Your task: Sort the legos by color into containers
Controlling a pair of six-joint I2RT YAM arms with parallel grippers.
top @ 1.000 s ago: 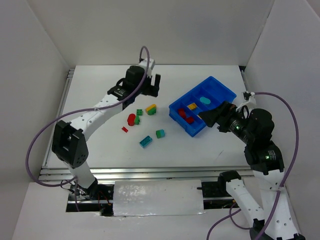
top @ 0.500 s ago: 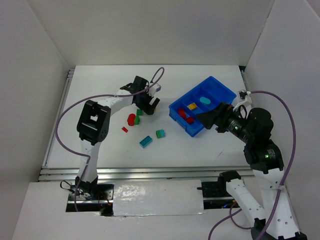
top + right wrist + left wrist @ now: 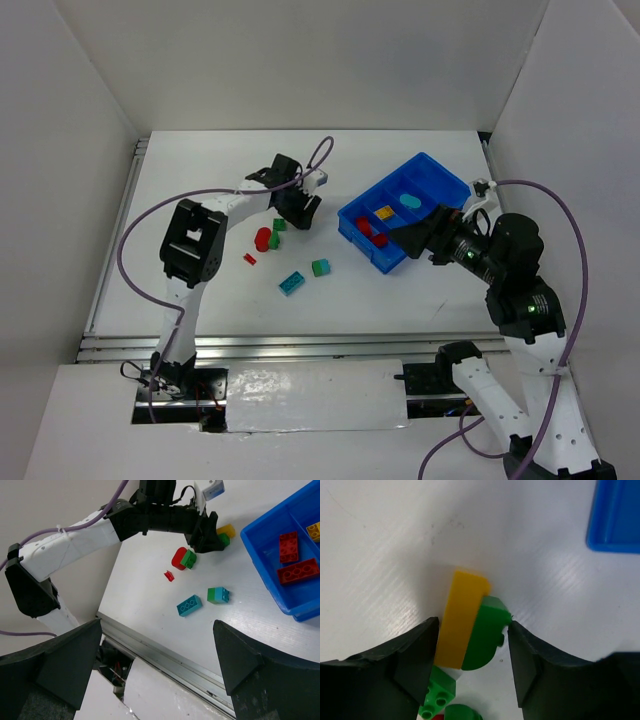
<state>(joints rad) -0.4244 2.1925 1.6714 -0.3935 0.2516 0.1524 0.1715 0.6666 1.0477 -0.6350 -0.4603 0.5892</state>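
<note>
My left gripper (image 3: 300, 212) is low on the table with its jaws closed on a joined yellow-and-green lego (image 3: 470, 630), one finger against the yellow side and the other against the green. In the top view the gripper hides that piece. Loose legos lie nearby: a red round one (image 3: 263, 238), two green ones (image 3: 278, 230), a small red piece (image 3: 250, 259), a teal brick (image 3: 292, 283) and a green-teal brick (image 3: 320, 267). The blue tray (image 3: 365, 247) holds red (image 3: 366, 229), yellow (image 3: 384, 212) and teal (image 3: 409, 200) legos in separate compartments. My right gripper (image 3: 412, 236) hangs open above the tray's near end.
White walls stand round the table on three sides. An aluminium rail (image 3: 300, 345) runs along the near edge. The left arm's purple cable (image 3: 135, 235) loops over the left part of the table. The tray's corner (image 3: 615, 520) sits just right of the left gripper.
The left arm has swung down and lowered its gripper over the yellow-and-green lego, and its jaws have narrowed onto it. The right arm has barely moved.
</note>
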